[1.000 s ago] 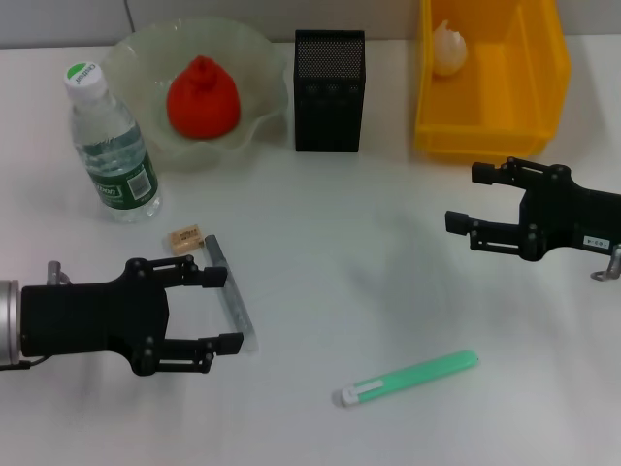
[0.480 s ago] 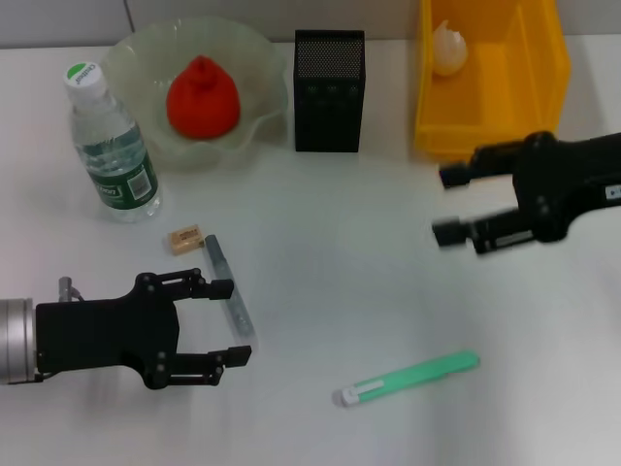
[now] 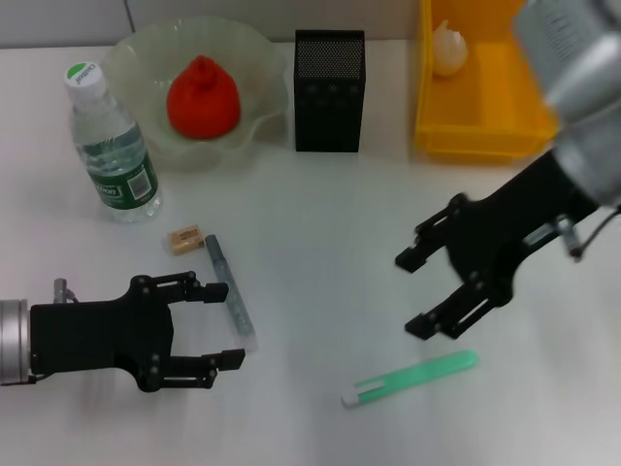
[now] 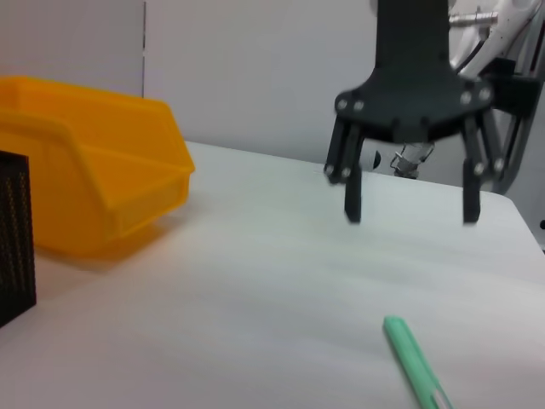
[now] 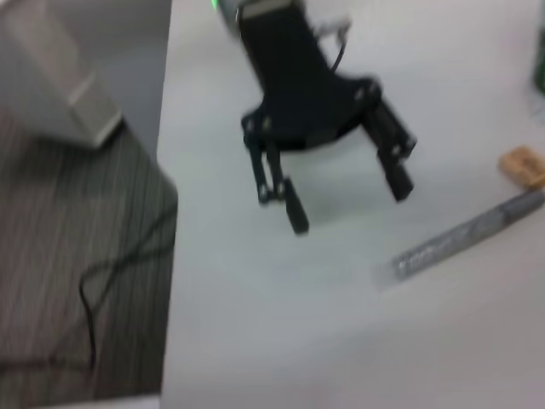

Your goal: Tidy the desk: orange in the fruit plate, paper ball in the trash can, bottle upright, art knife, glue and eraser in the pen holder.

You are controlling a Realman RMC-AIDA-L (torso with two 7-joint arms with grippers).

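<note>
The orange (image 3: 203, 97) lies in the fruit plate (image 3: 254, 58) at the back left. Beside it the bottle (image 3: 112, 146) stands upright. The paper ball (image 3: 448, 49) rests in the yellow trash can (image 3: 490, 116). The black pen holder (image 3: 329, 89) stands between plate and can. On the desk lie the tan eraser (image 3: 183, 239), the grey art knife (image 3: 230, 291) and the green glue (image 3: 411, 378). My left gripper (image 3: 223, 324) is open, its fingertips just short of the knife. My right gripper (image 3: 413, 294) hangs open just above and behind the glue.
The left wrist view shows the right gripper (image 4: 409, 204) over the glue (image 4: 417, 362), with the trash can (image 4: 94, 170) behind. The right wrist view shows the left gripper (image 5: 349, 200), knife (image 5: 468, 234), eraser (image 5: 522, 164), and the desk's edge with floor and a cable beyond.
My right arm has swung from beside the trash can down and leftward to just over the glue, turning as it went. The left gripper has sunk a little.
</note>
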